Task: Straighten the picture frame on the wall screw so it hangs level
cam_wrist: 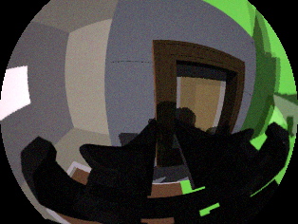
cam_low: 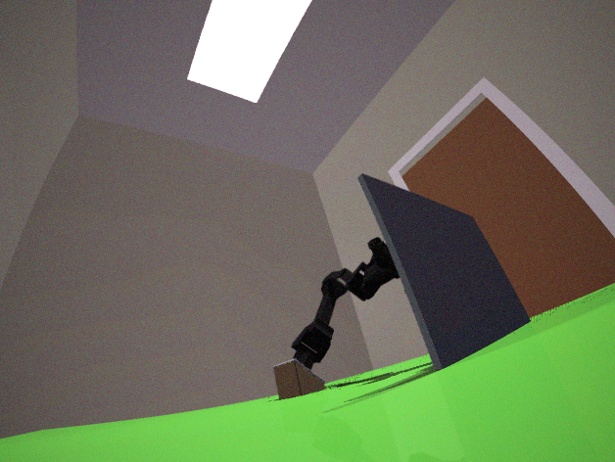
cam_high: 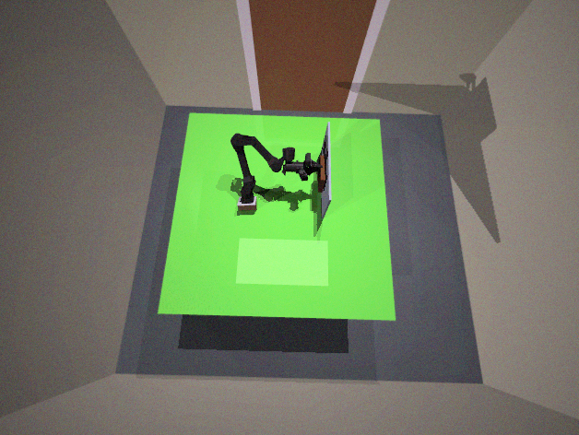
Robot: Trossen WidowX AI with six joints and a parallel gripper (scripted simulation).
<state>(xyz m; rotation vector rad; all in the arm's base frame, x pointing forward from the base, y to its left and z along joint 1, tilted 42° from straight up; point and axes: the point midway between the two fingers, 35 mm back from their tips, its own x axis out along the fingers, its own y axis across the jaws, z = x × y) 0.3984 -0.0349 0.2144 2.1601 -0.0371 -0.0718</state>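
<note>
The picture frame [cam_high: 322, 180] [cam_wrist: 166, 85] is dark brown around a tan picture and hangs against the front of a grey upright panel [cam_high: 329, 140] [cam_low: 447, 268] [cam_wrist: 130, 38]. My gripper [cam_high: 320, 165] [cam_wrist: 163, 122] is shut on the frame's upper rail, one finger on each side of it in the wrist view. In the exterior view the panel hides the frame and my fingertips. The screw and the notched strip are hidden. The wrist view is turned and curved, so I cannot tell whether the frame is level.
The arm's base [cam_high: 246, 205] [cam_low: 298, 380] stands on the bright green table top [cam_high: 201, 280] [cam_low: 199, 432], in front of the panel. A brown door [cam_high: 309, 55] [cam_low: 522, 213] with a pale surround is in the wall beyond. Shadows of the arm and panel fall on the green.
</note>
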